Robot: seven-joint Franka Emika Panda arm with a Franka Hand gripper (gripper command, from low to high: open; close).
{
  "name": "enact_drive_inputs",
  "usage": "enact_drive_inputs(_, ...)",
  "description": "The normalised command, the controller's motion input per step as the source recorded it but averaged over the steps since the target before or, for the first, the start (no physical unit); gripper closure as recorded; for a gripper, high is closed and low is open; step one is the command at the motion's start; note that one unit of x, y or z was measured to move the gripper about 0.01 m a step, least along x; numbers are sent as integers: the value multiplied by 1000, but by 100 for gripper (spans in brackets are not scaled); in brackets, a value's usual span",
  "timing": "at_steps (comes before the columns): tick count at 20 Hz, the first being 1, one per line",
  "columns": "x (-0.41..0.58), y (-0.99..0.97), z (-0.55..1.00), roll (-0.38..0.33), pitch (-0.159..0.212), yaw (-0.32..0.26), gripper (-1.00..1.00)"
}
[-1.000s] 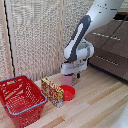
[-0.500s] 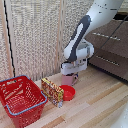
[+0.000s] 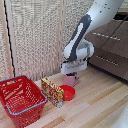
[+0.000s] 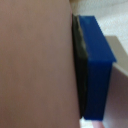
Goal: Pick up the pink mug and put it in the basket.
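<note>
- Mug first: the pink mug (image 3: 70, 79) stands on the surface (image 3: 95, 102), directly under the hand (image 3: 73, 71), with its handle toward the exterior view's right.
- The hand is closed around the mug; in the wrist view a blue-tipped finger (image 4: 96, 70) lies flat against the pink wall (image 4: 35, 65).
- Just beside the mug sits a red bowl (image 3: 67, 92), and a patterned box (image 3: 52, 92) leans next to that.
- The basket (image 3: 20, 100) rests well apart, at the exterior view's left.
</note>
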Motion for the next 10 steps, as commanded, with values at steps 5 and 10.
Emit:
enact_drive_inputs(5,158,-32,560,135,67,0,100)
enact_drive_inputs(10,358,0,637,123,14,0,100)
